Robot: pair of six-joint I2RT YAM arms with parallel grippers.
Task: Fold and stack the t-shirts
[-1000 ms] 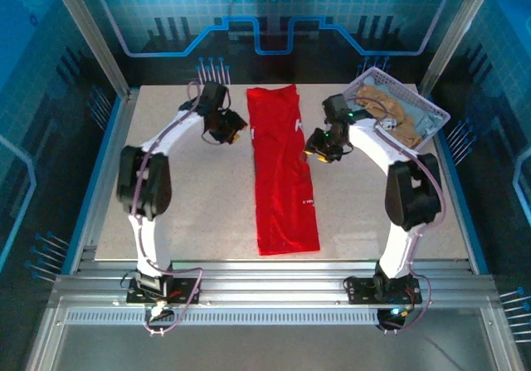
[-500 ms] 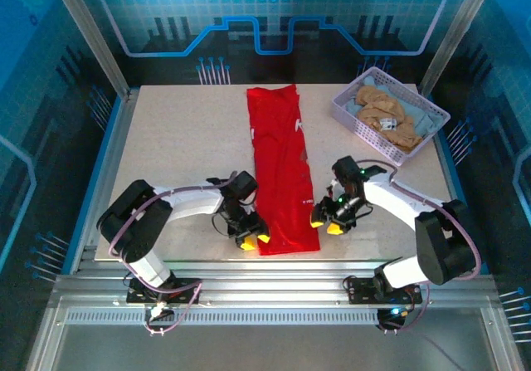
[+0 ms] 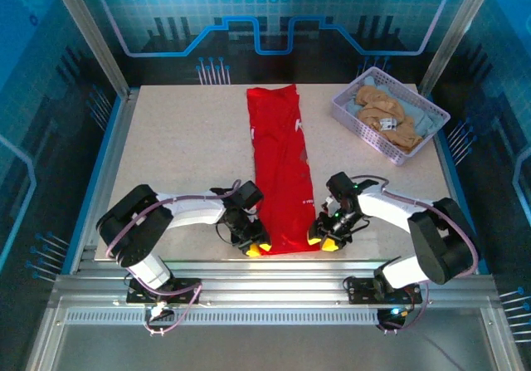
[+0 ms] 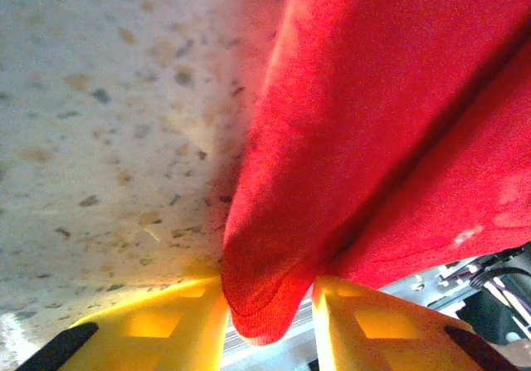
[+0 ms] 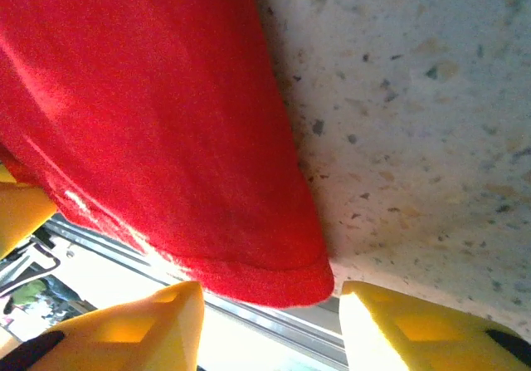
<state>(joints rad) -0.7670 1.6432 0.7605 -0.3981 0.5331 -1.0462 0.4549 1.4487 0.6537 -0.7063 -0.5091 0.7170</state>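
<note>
Two grippers work at the table's (image 3: 182, 163) near edge, one at each near corner of the red tee (image 3: 279, 155). The tee lies folded in a long strip down the middle, from far edge to near edge. From above we see the left gripper (image 3: 256, 247) and right gripper (image 3: 322, 240) low on the cloth.

The left wrist view adds yellow fingers (image 4: 166, 329) closing on both sides of the bunched hem, not yet pinching it. The right wrist view shows fingers (image 5: 415, 334) spread, with the hem corner between them.

At the far right corner a basket (image 3: 347, 115) holds a tan tee (image 3: 383, 115) and a blue-grey tee (image 3: 421, 124). The tabletop is pale and speckled. Aluminium rails (image 3: 274, 284) run along its near edge, and blue patterned walls (image 3: 166, 6) surround it.
</note>
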